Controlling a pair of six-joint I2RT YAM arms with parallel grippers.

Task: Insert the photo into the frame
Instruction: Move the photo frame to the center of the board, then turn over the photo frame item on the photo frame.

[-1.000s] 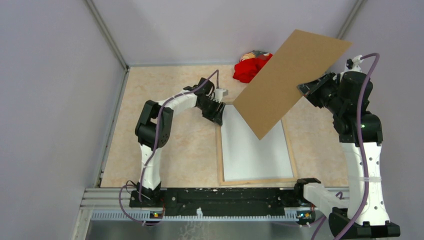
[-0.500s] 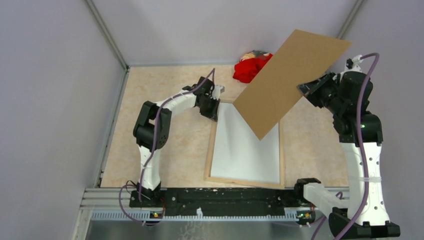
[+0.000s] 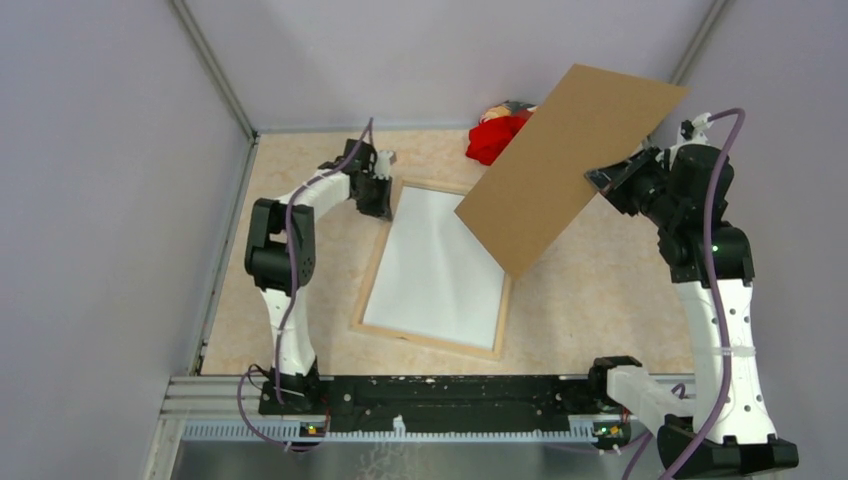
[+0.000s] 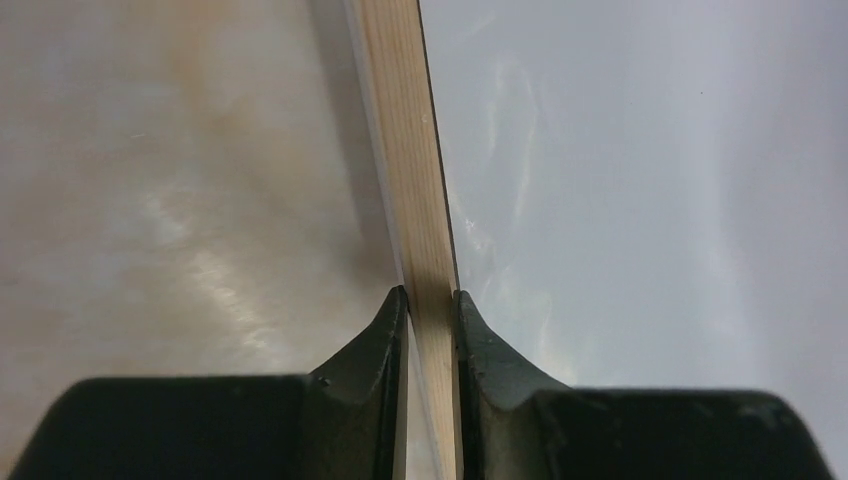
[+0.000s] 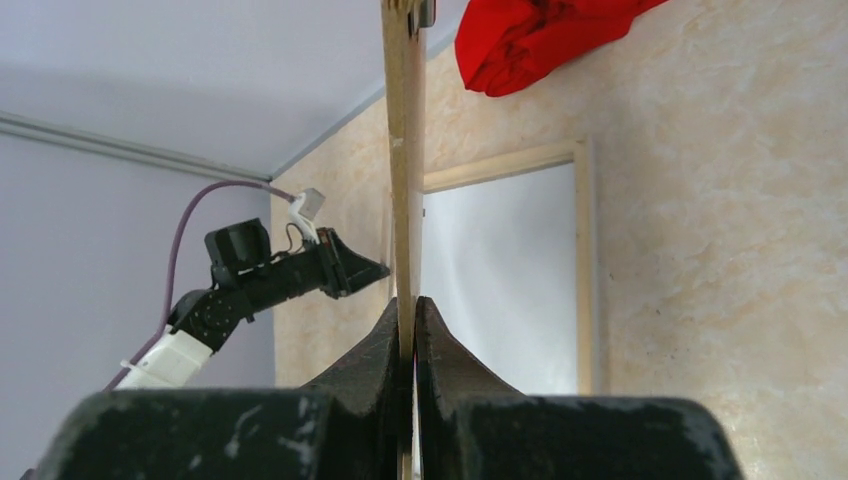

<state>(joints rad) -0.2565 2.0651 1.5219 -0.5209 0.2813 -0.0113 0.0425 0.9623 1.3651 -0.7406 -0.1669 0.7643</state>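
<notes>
Item: frame (image 3: 375,258), wood back up, on surface (image 3: 600,285), photo (image 3: 440,270) white side up inside; left claw (image 3: 378,196) pinched its far-left rail. Item: backing board (image 3: 560,160), tilted aloft, pinched edgewise by right claw (image 3: 602,181).

Table (image 3: 600,290) bears the frame (image 3: 425,341) and red cloth (image 3: 495,140)

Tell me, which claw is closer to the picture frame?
Left. The left claw pinches a rail of the frame; the right claw holds the brown board in the air, off to the frame's right.
</notes>
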